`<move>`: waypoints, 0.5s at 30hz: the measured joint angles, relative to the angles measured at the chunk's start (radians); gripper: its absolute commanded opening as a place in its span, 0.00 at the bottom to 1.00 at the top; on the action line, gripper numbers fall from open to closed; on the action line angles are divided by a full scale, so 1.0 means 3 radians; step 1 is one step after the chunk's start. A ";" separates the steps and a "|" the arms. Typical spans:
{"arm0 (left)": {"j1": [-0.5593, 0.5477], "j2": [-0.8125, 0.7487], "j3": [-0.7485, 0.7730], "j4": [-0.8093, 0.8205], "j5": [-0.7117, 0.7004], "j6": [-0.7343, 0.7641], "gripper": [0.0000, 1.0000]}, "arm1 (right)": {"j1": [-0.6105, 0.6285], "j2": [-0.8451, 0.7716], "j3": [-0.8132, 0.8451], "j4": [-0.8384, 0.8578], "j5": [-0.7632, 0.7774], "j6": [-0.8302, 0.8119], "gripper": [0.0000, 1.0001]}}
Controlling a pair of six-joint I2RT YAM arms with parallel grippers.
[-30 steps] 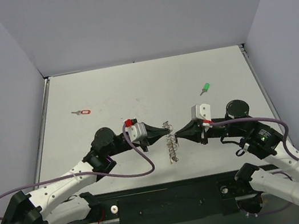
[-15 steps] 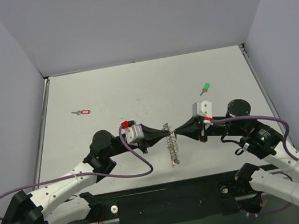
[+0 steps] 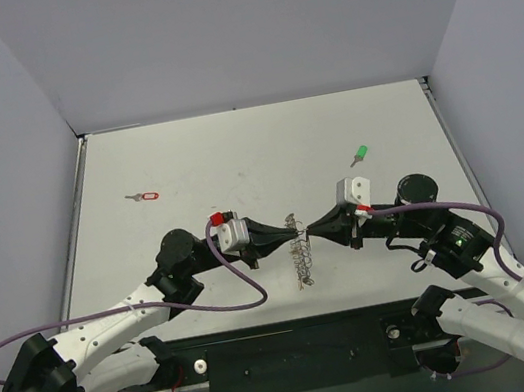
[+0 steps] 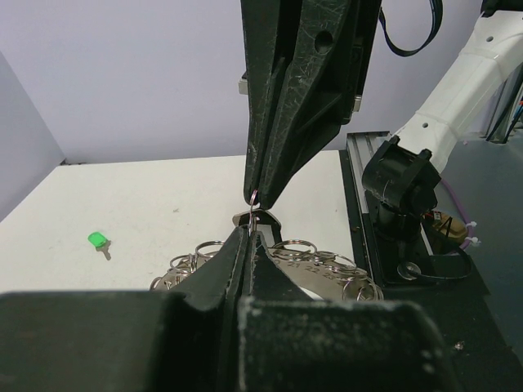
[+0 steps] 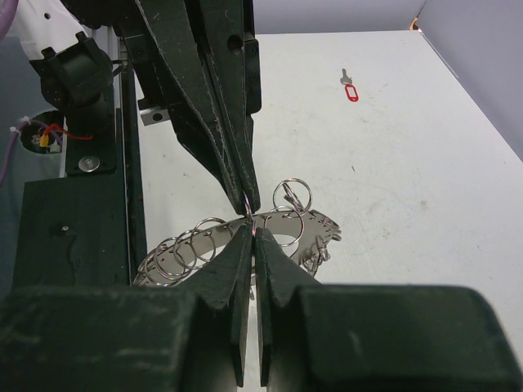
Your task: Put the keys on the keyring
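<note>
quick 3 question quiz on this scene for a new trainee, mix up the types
1. True or false: the left gripper and right gripper are both shut on the keyring.
2. The loose key on the robot's right has which head colour? A yellow, B green, C black.
3. How many loose keys lie on the table?
Key: 1 true; 2 B; 3 two.

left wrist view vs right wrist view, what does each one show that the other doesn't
Only the left wrist view: the green-headed key. Only the right wrist view: the red-headed key. Both: the left pincer and right pincer shut, tips meeting on a thin loop of the keyring, whose bunch of rings lies beneath.
</note>
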 measured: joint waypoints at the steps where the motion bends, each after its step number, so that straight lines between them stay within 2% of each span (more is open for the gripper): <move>1: 0.0000 0.0000 0.0000 0.0000 -0.0001 0.0000 0.00 | 0.0000 0.0000 0.0000 0.0000 -0.0001 0.0000 0.00; 15: 0.0004 0.0000 -0.0001 0.0000 -0.0003 0.0000 0.00 | -0.0019 0.0000 0.0000 0.0001 -0.0008 0.0004 0.00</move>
